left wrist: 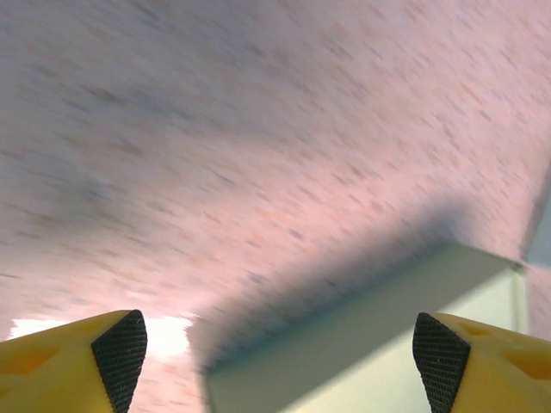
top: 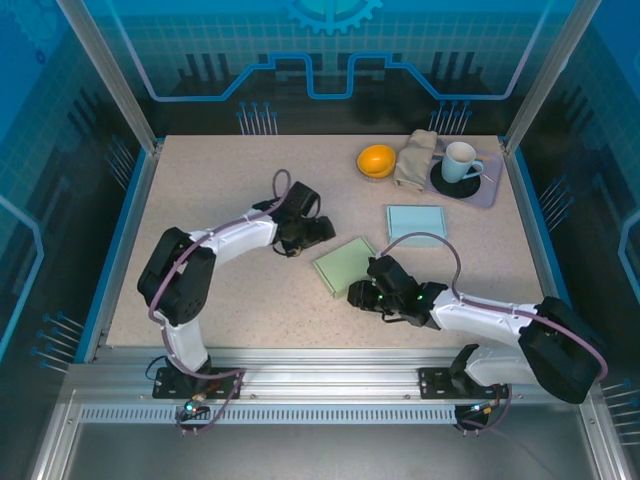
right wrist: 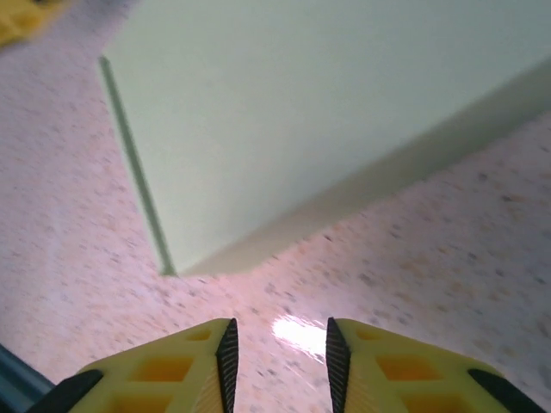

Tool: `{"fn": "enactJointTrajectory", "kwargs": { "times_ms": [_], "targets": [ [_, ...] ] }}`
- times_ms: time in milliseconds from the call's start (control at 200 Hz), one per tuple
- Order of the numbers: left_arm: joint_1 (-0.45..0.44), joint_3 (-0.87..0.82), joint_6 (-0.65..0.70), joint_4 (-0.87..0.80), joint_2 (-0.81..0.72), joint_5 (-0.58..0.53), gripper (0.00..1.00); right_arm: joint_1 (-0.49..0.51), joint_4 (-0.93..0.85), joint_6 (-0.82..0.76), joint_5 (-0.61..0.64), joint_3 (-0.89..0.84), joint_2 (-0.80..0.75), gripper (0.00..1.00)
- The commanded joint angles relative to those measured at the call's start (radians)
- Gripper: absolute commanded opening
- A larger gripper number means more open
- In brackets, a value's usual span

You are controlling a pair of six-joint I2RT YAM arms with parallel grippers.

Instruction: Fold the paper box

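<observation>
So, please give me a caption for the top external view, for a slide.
The left pincer and right pincer flank a pale green paper box; blue square, orange bowl and mug beyond.

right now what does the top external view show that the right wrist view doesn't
Top external's extras: both arms, the left gripper open near the green paper box, a blue sheet, an orange bowl, a cloth and a mug.
Right wrist's extras: a close look at its own yellow fingers, slightly apart with nothing between them, and a dark crease line along the box's edge.
Shared: the green paper box, the right gripper and the speckled table.
</observation>
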Motion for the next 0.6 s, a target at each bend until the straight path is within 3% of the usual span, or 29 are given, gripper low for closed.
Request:
{"fn": "enactJointTrajectory", "kwargs": {
  "times_ms": [0, 115, 215, 410, 595],
  "targets": [
    [0.012, -0.005, 0.032, -0.125, -0.086, -0.117, 0.86, -0.003, -0.256, -0.188, 0.058, 0.080, -0.030, 0.39],
    [-0.002, -0.149, -0.067, -0.037, -0.189, -0.012, 0.85, -0.046, -0.421, -0.392, 0.146, 0.207, -0.038, 0.51],
    [-0.065, -0.291, -0.181, 0.111, -0.275, 0.024, 0.85, -0.126, -0.426, -0.541, 0.145, 0.277, -0.025, 0.63],
    [-0.195, -0.351, -0.299, 0.284, -0.249, 0.010, 0.85, -0.316, -0.342, -0.670, -0.013, 0.371, 0.136, 0.65],
    [-0.209, -0.316, -0.325, 0.356, -0.148, 0.038, 0.77, -0.351, -0.299, -0.689, -0.081, 0.456, 0.302, 0.62]
  ]
}}
